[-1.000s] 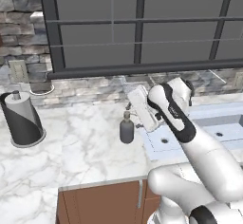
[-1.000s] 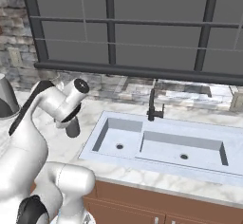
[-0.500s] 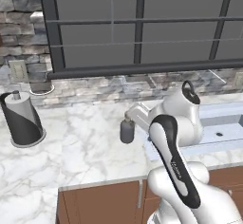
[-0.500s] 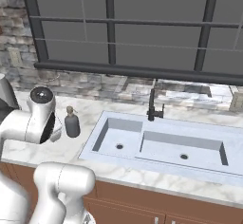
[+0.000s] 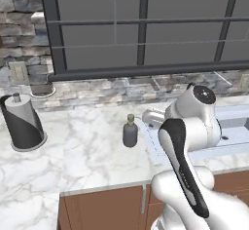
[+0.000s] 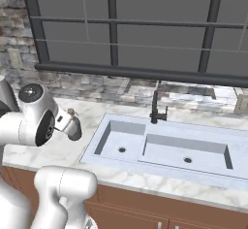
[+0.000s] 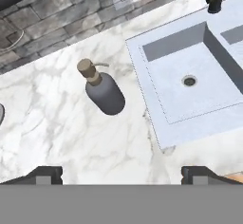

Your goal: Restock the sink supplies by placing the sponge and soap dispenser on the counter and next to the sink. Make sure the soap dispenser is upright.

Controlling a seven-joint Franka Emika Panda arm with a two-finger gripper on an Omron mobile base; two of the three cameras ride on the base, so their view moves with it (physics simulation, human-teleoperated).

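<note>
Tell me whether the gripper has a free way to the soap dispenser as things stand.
Probably yes. The soap dispenser stands upright on the counter beside the sink, with bare marble around it. The gripper is open above it, and nothing lies between them.

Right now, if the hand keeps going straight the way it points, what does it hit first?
Probably bare counter just short of the soap bottle, left of the sink; depth is unclear.

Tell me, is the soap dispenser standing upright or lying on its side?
Upright. The soap dispenser stands on its base on the counter beside the sink, pump top pointing up.
</note>
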